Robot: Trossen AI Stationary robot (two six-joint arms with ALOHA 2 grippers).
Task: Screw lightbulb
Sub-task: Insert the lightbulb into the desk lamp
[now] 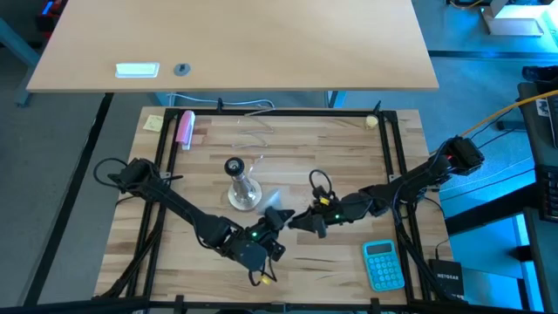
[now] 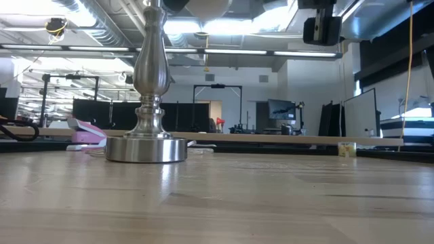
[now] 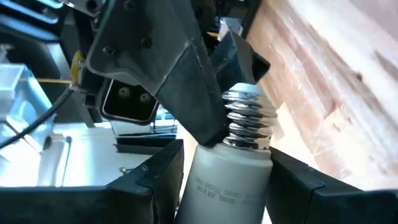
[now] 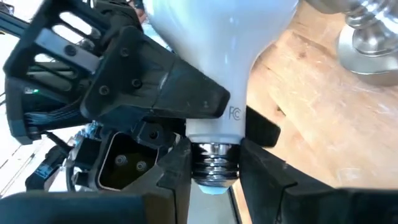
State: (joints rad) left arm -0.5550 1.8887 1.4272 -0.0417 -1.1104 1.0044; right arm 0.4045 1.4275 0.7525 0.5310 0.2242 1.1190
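Observation:
The white lightbulb [image 4: 217,37] hangs in the air between my two grippers, right of the metal socket stand [image 1: 240,187], which rests on its round base [image 2: 146,149]. My right gripper [image 4: 214,171] is shut on the bulb's screw end. My left gripper [image 3: 227,180] comes from the other side. Its fingers stand apart on either side of the bulb's white neck [image 3: 227,186]. In the high view both grippers meet near the table's middle, left [image 1: 277,216] and right [image 1: 295,220]. The low view shows only the globe's underside [image 2: 207,7]. My right gripper pinches the bulb's metal screw thread [image 4: 214,163] between its two fingers, coming nearly level from the table's right. The bulb is lifted clear of the table, and its globe points away from the gripper. My left gripper's fingers [image 3: 155,180] flank the neck; whether they touch it I cannot tell.
A teal calculator [image 1: 382,264] lies near the front right and a black box [image 1: 446,279] sits at the right edge. A pink object [image 1: 185,128] and a yellow note [image 1: 154,123] lie at the far left. A black frame [image 1: 261,112] borders the table.

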